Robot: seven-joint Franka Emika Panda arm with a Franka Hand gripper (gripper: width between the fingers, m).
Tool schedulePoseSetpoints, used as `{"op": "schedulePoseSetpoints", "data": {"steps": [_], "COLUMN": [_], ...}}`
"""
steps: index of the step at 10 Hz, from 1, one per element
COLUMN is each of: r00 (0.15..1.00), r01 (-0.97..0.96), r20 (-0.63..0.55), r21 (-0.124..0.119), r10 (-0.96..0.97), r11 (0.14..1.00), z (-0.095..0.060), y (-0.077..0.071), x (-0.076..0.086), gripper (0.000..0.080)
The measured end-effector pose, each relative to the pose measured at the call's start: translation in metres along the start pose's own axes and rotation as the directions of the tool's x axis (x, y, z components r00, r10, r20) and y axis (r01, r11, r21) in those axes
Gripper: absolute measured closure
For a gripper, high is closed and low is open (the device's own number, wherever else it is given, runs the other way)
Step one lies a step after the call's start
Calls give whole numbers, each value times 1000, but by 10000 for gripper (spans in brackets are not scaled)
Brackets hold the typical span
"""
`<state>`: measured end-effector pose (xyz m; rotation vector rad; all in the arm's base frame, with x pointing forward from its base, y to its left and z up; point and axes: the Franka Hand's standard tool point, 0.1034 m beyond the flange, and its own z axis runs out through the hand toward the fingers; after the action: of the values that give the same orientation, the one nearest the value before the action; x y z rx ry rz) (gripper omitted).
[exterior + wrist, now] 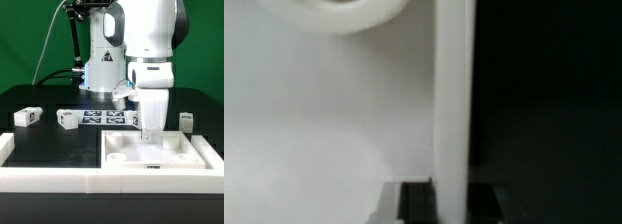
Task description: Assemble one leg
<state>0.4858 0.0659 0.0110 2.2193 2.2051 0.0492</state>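
Observation:
Four legs lie on the black table, small white posts with tags: one at the exterior view's left [27,117], one beside it [67,120], one at the marker board's right end and one at the right [185,121]. No leg is in the gripper. My gripper [150,131] points straight down at the far edge of the large white panel [150,150]. In the wrist view the two dark fingers [416,202] stand on either side of the panel's thin edge [452,110] and press on it. The gripper [452,200] is shut on that edge. A round hole [349,10] shows in the panel's face.
The marker board [100,118] lies behind the panel, between the legs. A raised white border [60,180] runs along the table's front and up both sides [210,155]. The robot's base [100,70] stands at the back.

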Motion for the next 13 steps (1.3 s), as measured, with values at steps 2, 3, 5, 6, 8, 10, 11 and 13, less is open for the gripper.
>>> {"op": "schedulePoseSetpoints", "data": {"steps": [2,3,5,6,8,10,11,13], "r00": [1000,1000,1000,1000,1000,1000,1000,1000], "r01": [14,8,3,3,2,2,2,2], "r20": [-4,-3,-3,-3,-3,-3,-3,-3], "r21": [-5,-3,-2,-2,-2,-1,-1,-1], "r10": [-14,-8,-3,-3,-2,-2,-2,-2], "r11": [1000,1000,1000,1000,1000,1000,1000,1000], "z": [0,0,0,0,1,1,1,1], "y": [5,5,5,4,4,4,4,4], "x": [9,9,9,9,9,9,9,9], "gripper": [741,741,741,741,550,225,225,158]}}
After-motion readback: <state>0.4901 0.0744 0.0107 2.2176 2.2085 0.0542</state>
